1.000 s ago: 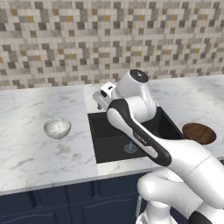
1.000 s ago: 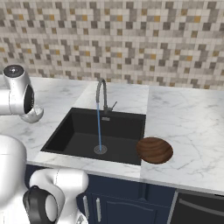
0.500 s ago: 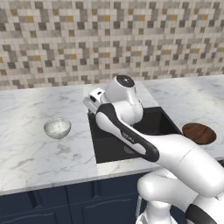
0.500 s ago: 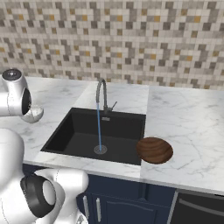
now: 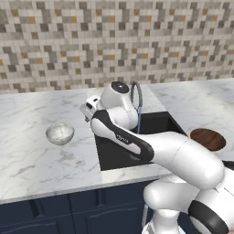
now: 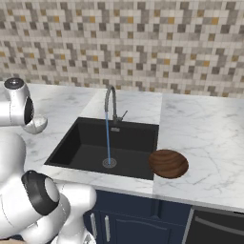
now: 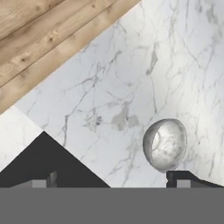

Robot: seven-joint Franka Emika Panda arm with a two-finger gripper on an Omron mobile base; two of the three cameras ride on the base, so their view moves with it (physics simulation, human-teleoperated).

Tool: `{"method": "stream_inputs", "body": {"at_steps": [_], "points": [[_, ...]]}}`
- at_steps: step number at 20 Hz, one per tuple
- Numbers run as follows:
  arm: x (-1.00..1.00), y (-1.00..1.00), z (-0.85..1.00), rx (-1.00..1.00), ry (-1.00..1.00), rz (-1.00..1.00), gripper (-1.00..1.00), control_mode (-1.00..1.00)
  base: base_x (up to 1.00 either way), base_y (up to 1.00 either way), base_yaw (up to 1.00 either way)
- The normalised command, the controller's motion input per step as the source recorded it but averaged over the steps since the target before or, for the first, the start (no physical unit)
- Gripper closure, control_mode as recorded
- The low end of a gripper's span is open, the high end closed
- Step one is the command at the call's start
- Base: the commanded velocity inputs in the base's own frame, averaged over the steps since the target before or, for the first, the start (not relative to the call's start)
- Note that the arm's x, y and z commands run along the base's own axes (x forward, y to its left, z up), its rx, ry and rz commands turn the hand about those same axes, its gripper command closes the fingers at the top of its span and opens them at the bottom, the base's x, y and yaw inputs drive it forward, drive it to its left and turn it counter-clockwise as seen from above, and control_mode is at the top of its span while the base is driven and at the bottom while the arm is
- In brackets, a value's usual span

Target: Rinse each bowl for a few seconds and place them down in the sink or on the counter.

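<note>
From the left base view we see the pale speckled bowl sitting upright on the white marble counter, well left of the black sink, with our gripper reaching toward it from above the sink's left edge. The dark wooden bowl rests on the counter just right of the basin. From the right base view, water runs from the faucet down to the drain, and the wooden bowl sits at the sink's right rim. In the hand view our two finger tips stand wide apart, holding nothing, and the speckled bowl lies just above the right tip, off centre. Closing from here would only close on air, since the bowl is not between our fingers.
</note>
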Motion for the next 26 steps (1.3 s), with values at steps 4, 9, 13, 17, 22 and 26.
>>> {"method": "stream_inputs", "body": {"at_steps": [4, 9, 13, 17, 22, 26], "points": [[0.31, 0.12, -0.14, -0.02, 0.0, 0.01, -1.0, -1.0, 0.0, 0.0, 0.0], [0.28, 0.14, -0.18, -0.02, 0.0, 0.01, -1.0, -1.0, 0.0, 0.0, 0.0], [0.22, 0.15, -0.19, -0.03, 0.0, 0.0, -1.0, -1.0, 0.0, 0.0, 0.0], [0.23, 0.13, -0.19, -0.02, 0.0, 0.0, -1.0, -1.0, 0.0, 0.0, 0.0], [0.23, 0.11, -0.2, -0.01, 0.01, 0.0, -1.0, -1.0, 0.0, 0.0, 0.0], [0.21, 0.1, -0.19, -0.01, 0.01, 0.0, -1.0, -1.0, 0.0, 0.0, 0.0]]}}
